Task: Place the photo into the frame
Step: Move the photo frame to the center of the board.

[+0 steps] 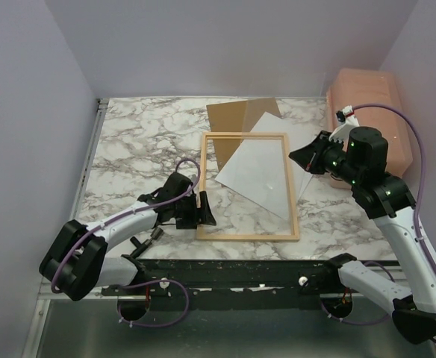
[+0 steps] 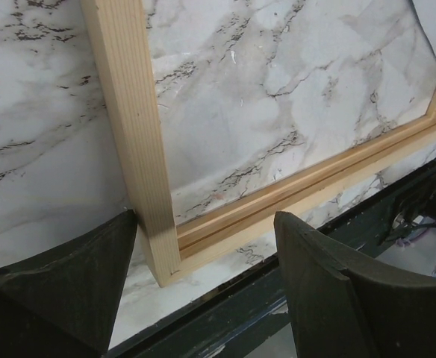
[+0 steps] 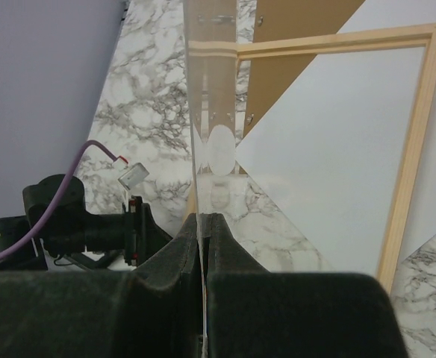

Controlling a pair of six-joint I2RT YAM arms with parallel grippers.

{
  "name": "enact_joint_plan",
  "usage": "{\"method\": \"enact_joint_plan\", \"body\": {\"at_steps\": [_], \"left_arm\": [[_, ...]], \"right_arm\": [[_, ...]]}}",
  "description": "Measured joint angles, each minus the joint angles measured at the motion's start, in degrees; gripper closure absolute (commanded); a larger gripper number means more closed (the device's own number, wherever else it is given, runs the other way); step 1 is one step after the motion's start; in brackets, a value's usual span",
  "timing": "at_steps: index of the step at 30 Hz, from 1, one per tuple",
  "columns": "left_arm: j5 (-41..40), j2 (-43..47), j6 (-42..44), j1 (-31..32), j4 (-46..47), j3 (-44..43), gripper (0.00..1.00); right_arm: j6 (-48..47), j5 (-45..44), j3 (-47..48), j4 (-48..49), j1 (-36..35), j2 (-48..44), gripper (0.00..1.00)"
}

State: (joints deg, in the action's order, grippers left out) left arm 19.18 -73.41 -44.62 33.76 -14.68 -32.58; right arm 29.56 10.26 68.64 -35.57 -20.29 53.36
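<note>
The light wood frame lies flat on the marble table. The photo lies white side up, skewed, with the frame's right rail crossing over it. My left gripper is open and straddles the frame's near-left corner; one finger touches the outer edge. My right gripper is above the frame's right rail. It is shut on a clear pane, held nearly flat and seen edge-on. The right wrist view also shows the photo and the frame.
A brown backing board lies at the back, partly under the frame and photo. A pink container stands at the back right, close behind my right arm. The table's dark front edge is just beyond the frame corner.
</note>
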Motion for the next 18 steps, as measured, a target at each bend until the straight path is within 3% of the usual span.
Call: {"method": "enact_joint_plan", "body": {"at_steps": [13,18], "left_arm": [[-0.52,6.21,0.72,-3.43,-1.29,0.02,0.24],[-0.22,6.27,1.42,-6.49,-1.22,0.02,0.29]], "right_arm": [[1.05,1.57,-2.23,1.22,0.0,0.28,0.99],[2.19,2.8,-2.27,2.38,0.0,2.27,0.99]]}}
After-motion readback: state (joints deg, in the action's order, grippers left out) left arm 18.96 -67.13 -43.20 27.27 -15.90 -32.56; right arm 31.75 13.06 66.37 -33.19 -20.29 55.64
